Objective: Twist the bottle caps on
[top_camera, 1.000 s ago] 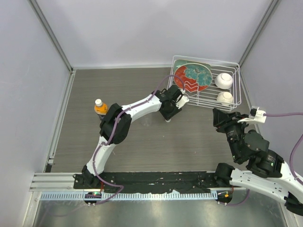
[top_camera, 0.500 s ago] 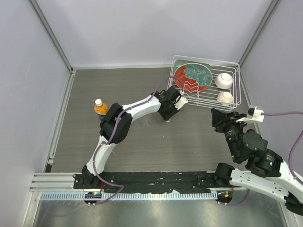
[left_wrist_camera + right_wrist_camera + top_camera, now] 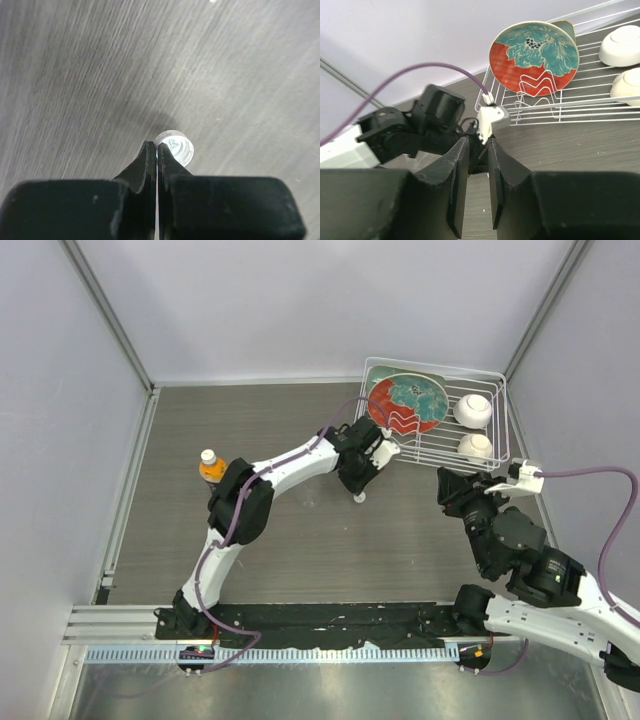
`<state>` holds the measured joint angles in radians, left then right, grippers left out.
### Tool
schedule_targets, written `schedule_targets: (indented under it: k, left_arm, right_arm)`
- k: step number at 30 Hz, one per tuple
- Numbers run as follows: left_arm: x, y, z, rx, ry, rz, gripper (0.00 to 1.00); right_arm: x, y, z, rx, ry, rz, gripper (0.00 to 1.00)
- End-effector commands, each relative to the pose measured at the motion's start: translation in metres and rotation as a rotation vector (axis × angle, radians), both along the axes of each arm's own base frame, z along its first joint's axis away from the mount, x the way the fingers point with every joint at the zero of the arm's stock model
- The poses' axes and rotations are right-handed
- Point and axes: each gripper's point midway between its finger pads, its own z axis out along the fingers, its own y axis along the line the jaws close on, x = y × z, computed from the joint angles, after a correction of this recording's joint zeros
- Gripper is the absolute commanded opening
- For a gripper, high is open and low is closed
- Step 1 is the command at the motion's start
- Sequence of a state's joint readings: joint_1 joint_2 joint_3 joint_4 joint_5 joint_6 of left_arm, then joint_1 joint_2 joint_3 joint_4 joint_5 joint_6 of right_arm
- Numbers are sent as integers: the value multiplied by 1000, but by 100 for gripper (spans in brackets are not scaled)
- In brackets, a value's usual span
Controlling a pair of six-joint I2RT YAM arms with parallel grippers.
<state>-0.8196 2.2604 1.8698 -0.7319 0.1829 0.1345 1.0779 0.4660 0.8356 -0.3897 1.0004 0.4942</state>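
A small white bottle cap (image 3: 359,497) is held in my left gripper's fingertips over the dark table. In the left wrist view the cap (image 3: 176,148) sits at my fingertips, open side up. My left gripper (image 3: 358,480) (image 3: 156,146) is shut, its tips on the cap's rim. The short orange bottle (image 3: 211,469) stands at the left with a cream cap (image 3: 208,455) on its neck. My right gripper (image 3: 447,490) (image 3: 478,141) is open by a narrow gap, empty, and points at the left wrist. The clear bottle shows faintly on the table by the left arm.
A white wire rack (image 3: 505,420) stands at the back right, just behind the left gripper. It holds a red-and-teal plate (image 3: 408,405) (image 3: 534,57) and two white bowls (image 3: 472,410) (image 3: 474,446). Grey walls close in the table.
My right arm has moved left, toward the left gripper. The left gripper has closed on the white cap.
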Motion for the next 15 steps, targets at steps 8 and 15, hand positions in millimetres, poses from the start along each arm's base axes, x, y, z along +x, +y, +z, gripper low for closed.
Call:
schedule_targets:
  k: [8,15]
  left_arm:
    - [-59,-2,314,-454,-454,-123,0]
    - [-94,45,389,-624,-837,-236,0]
  right_arm:
    - [8,14,33,321,5,-45,36]
    - [10,83,61,564,-20,191,91]
